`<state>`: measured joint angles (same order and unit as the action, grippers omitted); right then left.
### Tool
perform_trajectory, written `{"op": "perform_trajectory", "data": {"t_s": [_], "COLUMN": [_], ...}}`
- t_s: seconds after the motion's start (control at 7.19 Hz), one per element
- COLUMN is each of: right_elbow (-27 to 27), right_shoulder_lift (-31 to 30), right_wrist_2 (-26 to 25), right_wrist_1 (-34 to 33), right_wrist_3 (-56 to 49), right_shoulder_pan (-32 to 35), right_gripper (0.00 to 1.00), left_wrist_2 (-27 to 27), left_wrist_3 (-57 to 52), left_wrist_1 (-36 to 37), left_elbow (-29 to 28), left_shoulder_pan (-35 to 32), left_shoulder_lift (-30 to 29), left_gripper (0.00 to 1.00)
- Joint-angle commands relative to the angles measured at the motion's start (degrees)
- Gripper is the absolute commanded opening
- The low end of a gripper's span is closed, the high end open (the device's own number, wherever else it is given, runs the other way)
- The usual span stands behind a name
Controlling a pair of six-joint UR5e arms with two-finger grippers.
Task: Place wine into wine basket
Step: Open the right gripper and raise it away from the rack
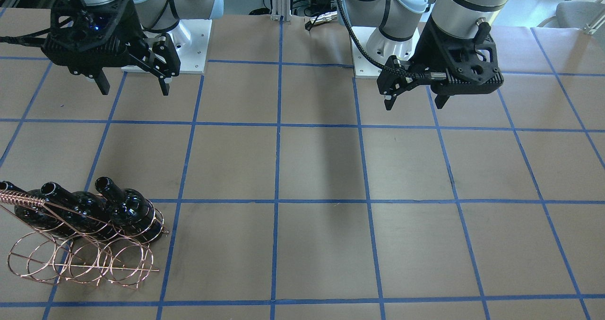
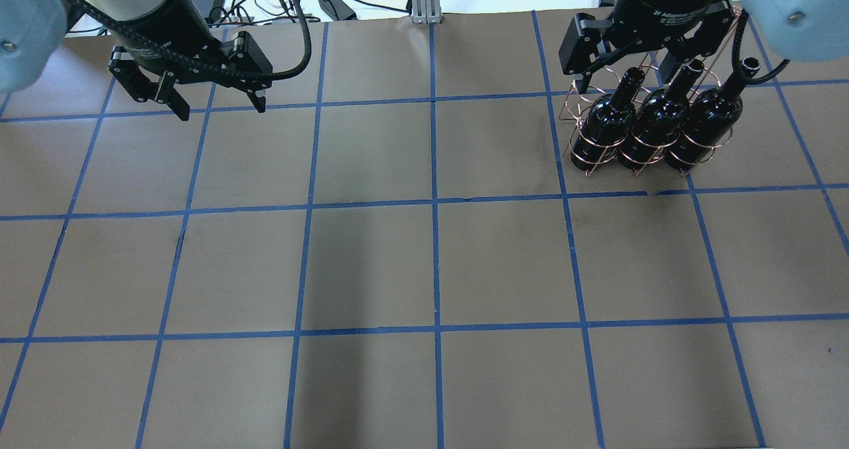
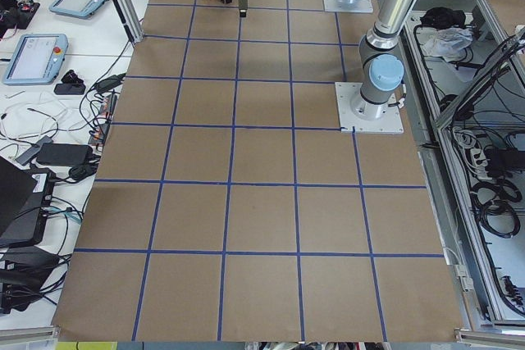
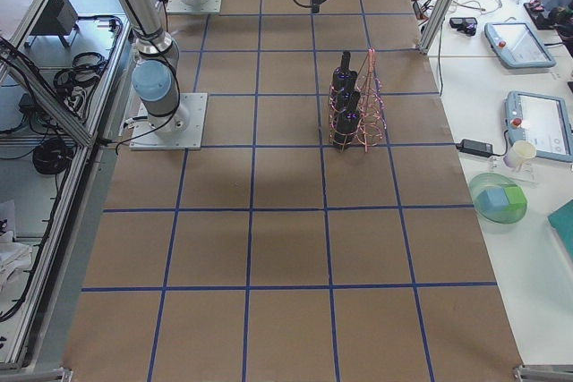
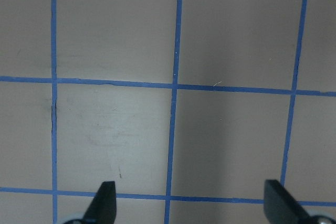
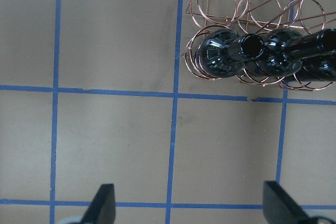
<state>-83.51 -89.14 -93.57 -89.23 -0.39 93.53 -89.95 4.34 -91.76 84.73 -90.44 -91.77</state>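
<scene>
Both wide apart, empty: left gripper jaws, right gripper jaws; wine bottles upright in wine basket.

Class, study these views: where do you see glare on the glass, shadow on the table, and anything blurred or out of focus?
Exterior front-facing: white glints on the wine bottles; a soft shadow band down the middle of the table. Overhead exterior: pale arm joints in both top corners are blurred. Right wrist-mounted: wine basket wires look sharp.
</scene>
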Motion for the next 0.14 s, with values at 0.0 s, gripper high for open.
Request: {"op": "perform_trajectory", "data": {"t_s": [0.0], "right_elbow": [-0.1], "right_shoulder_lift": [-0.1], "right_wrist_2": [0.0], "right_wrist_1": [0.2], "right_wrist_3": [-0.3], "right_shoulder_pan": [0.0], "right_gripper": [1.0], "left_wrist_2": [-0.1], "left_wrist_3": [0.0], "left_wrist_1": [0.0], "left_elbow": [0.0], "left_shoulder_pan": [0.0], "left_shoulder_lift": [0.0], "left_gripper": [1.0]}}
